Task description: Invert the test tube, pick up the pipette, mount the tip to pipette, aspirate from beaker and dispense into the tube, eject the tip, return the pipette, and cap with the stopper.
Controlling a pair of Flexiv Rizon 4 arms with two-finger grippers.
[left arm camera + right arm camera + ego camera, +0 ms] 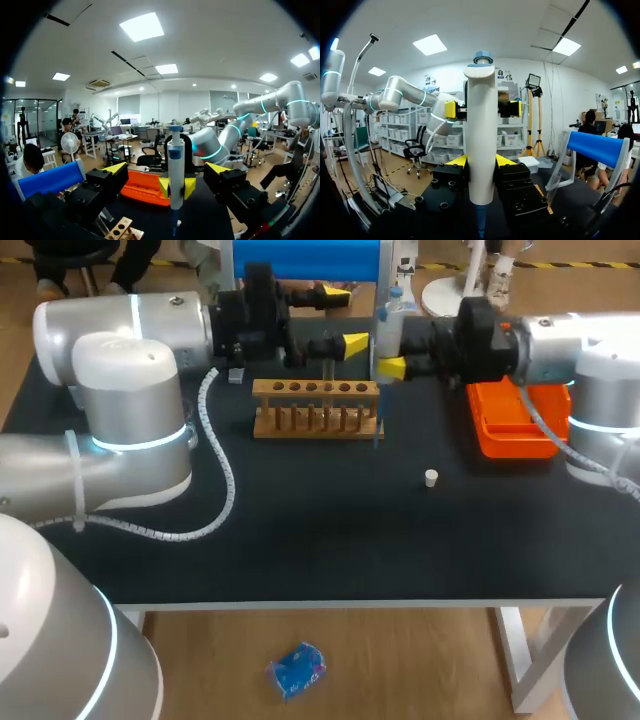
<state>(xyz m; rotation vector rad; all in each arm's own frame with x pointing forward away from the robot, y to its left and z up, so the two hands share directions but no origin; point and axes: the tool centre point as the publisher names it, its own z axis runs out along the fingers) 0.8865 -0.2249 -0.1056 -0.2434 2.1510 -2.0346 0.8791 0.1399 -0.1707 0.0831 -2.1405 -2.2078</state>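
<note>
My right gripper (pixel 398 352) is shut on the white pipette (pixel 388 335), which it holds upright above the right end of the wooden tube rack (pixel 315 408). In the right wrist view the pipette (pixel 482 145) stands between my own fingers (pixel 461 161), blue end down. My left gripper (pixel 345 320) is open just left of the pipette, with one yellow tip on each side. From the left wrist the pipette (pixel 175 170) shows ahead, between the wide-spread fingers (pixel 116 168). A thin clear tube (pixel 328 370) stands in the rack. The small white stopper (pixel 431 477) lies on the mat.
An orange tray (pixel 510 422) sits at the right, under my right wrist. A blue roll on a grey-white stand (pixel 305 258) is at the back edge. A white cable (pixel 222 475) loops over the left part of the black mat.
</note>
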